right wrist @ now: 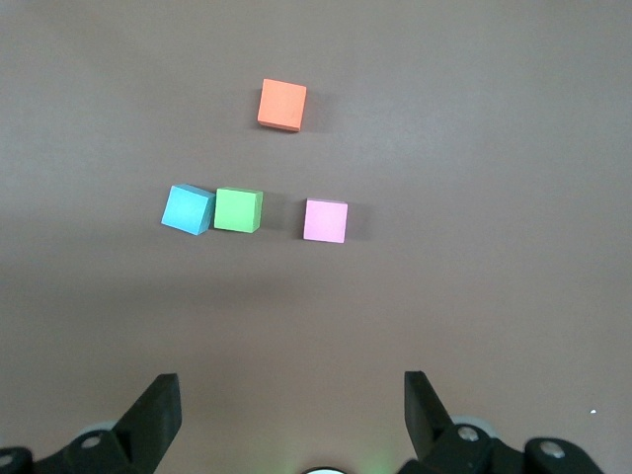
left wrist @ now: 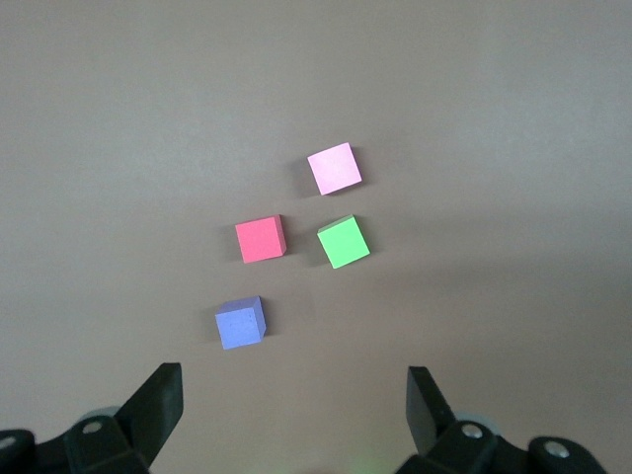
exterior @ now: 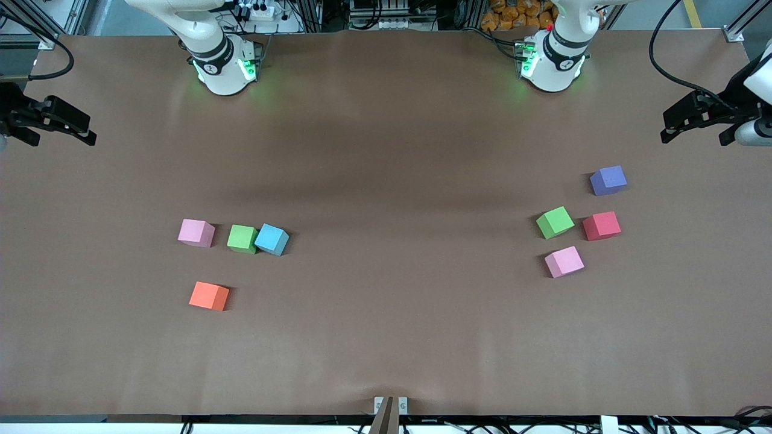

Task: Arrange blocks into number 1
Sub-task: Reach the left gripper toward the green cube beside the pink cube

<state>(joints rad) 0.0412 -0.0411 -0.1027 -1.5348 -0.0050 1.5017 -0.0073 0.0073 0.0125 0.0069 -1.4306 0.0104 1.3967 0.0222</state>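
Waiting with fingers spread and empty, the left gripper point(exterior: 693, 117) and right gripper point(exterior: 57, 123) were held over the surface's point(exterior: 386, 337) ends.
The blocks point(exterior: 208, 296) were scattered in two groups; beside each pink one, a green one was seen.

My two arms are glossy white, each base point(exterior: 222, 63) ringed by a black band and glowing green where it meets the table. Black cables trail off near them. My right gripper point(right wrist: 291, 410) and left gripper point(left wrist: 294, 405) are matte black, with wedge-shaped fingers point(left wrist: 158, 400) and round silvery screws, I think, set in the knuckles.
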